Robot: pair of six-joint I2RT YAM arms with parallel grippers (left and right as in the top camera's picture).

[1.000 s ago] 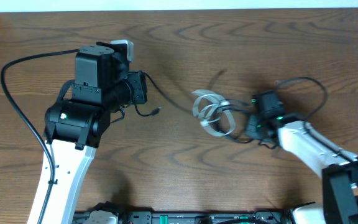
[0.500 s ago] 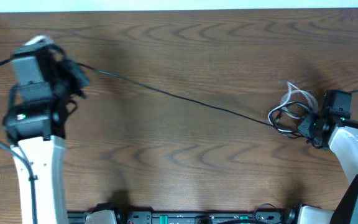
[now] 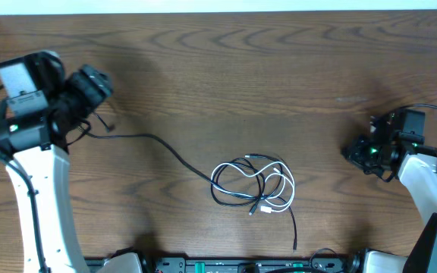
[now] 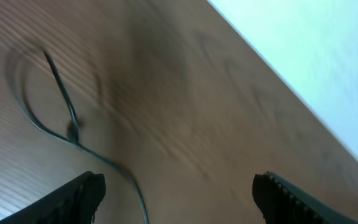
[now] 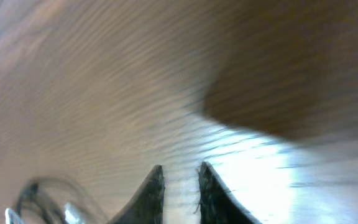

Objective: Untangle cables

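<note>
**Cables lie in a loose knot mid-table, both grippers empty**

Overhead view: On a brown wooden table (image 3: pixel 226 68), the cables (image 3: pixel 253 186) lie in a loose, looped knot at lower centre. A white cable (image 3: pixel 283 189) is wound among the black ones. One black cable (image 3: pixel 158 144) trails from the knot toward the upper left and ends near the left gripper (image 3: pixel 93 85). The right gripper (image 3: pixel 357 150) is at the far right, well apart from the knot. The arms are probably set wide like this to draw strands apart.

Left wrist view: The left gripper (image 4: pixel 179 199) is spread wide with nothing between its fingers. The black cable (image 4: pixel 67 127) curls on the table at the left of the frame.

Right wrist view: This view is blurred. The right gripper (image 5: pixel 179 186) is only slightly parted, and bare table shows through the gap. It holds nothing.
</note>
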